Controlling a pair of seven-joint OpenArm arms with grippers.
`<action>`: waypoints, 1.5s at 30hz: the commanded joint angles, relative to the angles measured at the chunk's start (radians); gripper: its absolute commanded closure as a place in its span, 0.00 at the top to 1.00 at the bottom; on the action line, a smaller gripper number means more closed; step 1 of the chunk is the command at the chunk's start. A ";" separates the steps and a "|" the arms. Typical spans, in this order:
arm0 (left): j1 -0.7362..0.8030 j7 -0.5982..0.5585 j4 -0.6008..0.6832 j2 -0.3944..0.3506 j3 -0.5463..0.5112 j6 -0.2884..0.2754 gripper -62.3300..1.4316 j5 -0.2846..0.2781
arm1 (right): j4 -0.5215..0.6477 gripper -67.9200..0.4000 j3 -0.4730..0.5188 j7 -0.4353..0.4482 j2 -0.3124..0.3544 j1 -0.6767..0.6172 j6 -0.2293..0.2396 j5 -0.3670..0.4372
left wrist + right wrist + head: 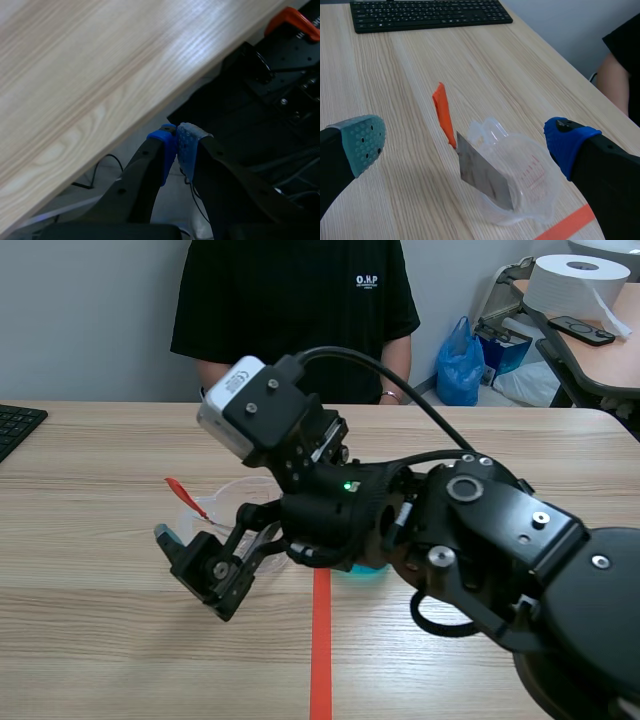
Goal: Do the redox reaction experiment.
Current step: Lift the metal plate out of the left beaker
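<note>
A clear plastic measuring beaker stands on the wooden table, just left of the red tape line in the scene view. A grey metal strip with an orange-red handle leans in it, the handle sticking out over the rim. My right gripper is open, with the beaker and strip a little ahead between its fingers; the arm reaches across past the middle. A patch of blue-green liquid shows under that arm. My left gripper is shut on nothing, off the table's edge.
A black keyboard lies at the table's far left. A person in a black shirt sits across the table, an arm near the edge. A red tape line runs down the middle. Another table behind holds a paper roll.
</note>
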 commanded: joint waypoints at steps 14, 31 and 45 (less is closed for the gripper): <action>0.014 -0.005 0.013 -0.001 -0.006 0.000 0.08 -0.007 | -0.151 1.00 -0.031 0.011 -0.098 0.114 -0.078 0.003; 0.012 0.003 0.002 -0.001 -0.006 0.000 0.08 -0.007 | -0.151 0.48 -0.031 0.052 -0.090 0.117 -0.111 0.003; 0.012 0.002 0.002 -0.001 -0.006 0.000 0.08 -0.007 | -0.105 0.24 0.051 0.080 -0.065 0.117 -0.109 0.005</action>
